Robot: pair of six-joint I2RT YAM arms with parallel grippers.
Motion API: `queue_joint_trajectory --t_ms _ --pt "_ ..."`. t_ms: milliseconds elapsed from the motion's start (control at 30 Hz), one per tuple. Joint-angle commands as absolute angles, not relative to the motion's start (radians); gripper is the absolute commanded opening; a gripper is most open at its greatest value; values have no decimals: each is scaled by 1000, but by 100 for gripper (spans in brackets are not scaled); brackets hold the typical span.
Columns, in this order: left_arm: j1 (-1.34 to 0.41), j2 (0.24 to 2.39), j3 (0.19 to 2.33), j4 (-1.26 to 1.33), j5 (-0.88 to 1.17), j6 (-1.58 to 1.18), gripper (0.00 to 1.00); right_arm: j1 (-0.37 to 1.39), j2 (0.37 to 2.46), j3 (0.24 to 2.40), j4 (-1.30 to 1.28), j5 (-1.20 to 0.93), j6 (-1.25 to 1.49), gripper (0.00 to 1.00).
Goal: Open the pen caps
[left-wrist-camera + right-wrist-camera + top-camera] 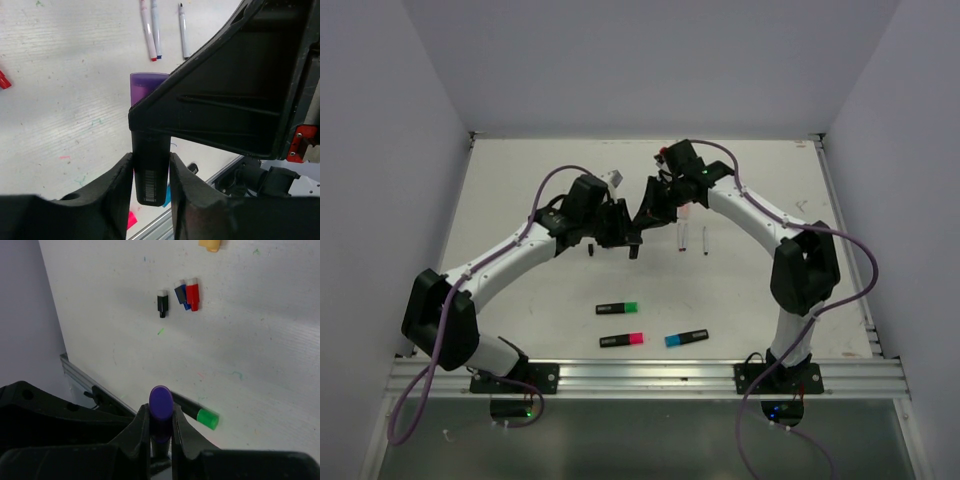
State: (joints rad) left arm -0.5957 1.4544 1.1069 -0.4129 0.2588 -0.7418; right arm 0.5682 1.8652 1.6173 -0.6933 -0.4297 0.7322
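A black-bodied highlighter pen [151, 172] with a purple pen cap [142, 86] is held in the air between both arms. My left gripper [151, 175] is opening around its barrel near the barcode end. The right gripper [161, 421] is shut on the purple cap [161, 401], whose round end sticks out between the fingers. In the top view the two grippers meet above mid-table, the left gripper [616, 226] beside the right gripper [648, 207]. Three capped highlighters lie near the front: green [617, 308], pink [621, 340] and blue [686, 338].
Thin white pens [682, 237] lie uncapped under the right arm. Small loose caps lie further back: black [162, 304], blue [181, 292] and red [193, 294], with an orange cap [210, 245] beyond. The aluminium rail [650, 375] runs along the near edge.
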Motion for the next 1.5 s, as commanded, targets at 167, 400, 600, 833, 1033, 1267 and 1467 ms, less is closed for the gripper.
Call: queue_joint_trajectory --t_ms 167,400,600,833,1033,1267,1467 --pt "-575 1387 1033 -223 559 -700 69 512 1720 1461 -538 -598 679 0" --pt "-561 1333 918 -35 712 -741 56 489 1615 1336 -347 -750 727 0" --pt "-560 1310 861 172 804 -825 44 489 1580 1266 -146 -836 839 0" --pt "-546 1272 839 196 816 -838 24 488 1571 1235 -89 -854 873 0" --pt "-525 1259 822 151 793 -848 0 488 1569 1241 -112 -801 870 0" --pt "-544 1292 988 -285 402 -700 0 551 1678 1582 -608 -399 646 0" --pt "-591 1299 1065 -433 111 -722 0 641 1814 1791 -829 -118 643 0"
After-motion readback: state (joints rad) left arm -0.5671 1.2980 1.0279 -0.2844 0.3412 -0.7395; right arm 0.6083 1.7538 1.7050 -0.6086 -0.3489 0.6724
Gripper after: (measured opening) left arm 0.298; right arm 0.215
